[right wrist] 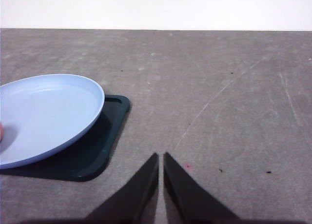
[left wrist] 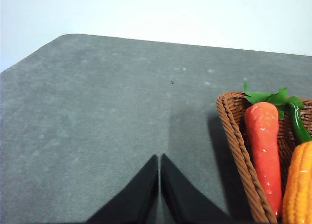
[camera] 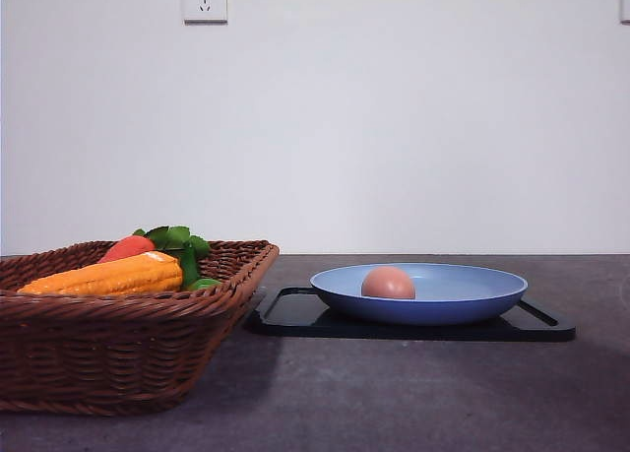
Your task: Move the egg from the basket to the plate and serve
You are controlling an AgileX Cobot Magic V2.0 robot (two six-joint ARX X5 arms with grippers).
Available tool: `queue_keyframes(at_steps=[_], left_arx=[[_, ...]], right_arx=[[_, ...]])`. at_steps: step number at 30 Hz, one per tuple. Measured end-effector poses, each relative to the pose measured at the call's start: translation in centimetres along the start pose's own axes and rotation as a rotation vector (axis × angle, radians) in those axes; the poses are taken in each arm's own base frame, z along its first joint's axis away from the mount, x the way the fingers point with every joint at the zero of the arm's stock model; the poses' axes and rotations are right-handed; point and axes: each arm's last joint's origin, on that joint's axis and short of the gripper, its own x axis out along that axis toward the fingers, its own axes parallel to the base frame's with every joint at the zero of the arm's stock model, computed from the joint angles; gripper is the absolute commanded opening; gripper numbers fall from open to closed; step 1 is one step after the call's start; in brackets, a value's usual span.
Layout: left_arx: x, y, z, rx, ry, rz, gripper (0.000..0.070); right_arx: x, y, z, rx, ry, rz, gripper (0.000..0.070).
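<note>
A reddish-tan egg [camera: 388,283] on a light blue plate [camera: 472,296] over a black tray [camera: 295,314], beside a dark brown woven basket [camera: 108,358] holding orange corn [camera: 108,276] and a red-orange, green-leafed carrot [camera: 128,247].

Open tabletop, two clusters

Bare table [camera: 394,393] lies before the wicker basket [camera: 118,349] and black tray [camera: 295,314]; the gap between them looks narrow.
</note>
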Motion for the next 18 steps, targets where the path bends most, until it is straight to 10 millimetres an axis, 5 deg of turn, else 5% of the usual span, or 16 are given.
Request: queue_keyframes(at_steps=[18], left_arx=[[0.00, 0.00, 0.00, 0.000, 0.000, 0.000, 0.0000]], right_arx=[[0.00, 0.00, 0.00, 0.000, 0.000, 0.000, 0.0000]])
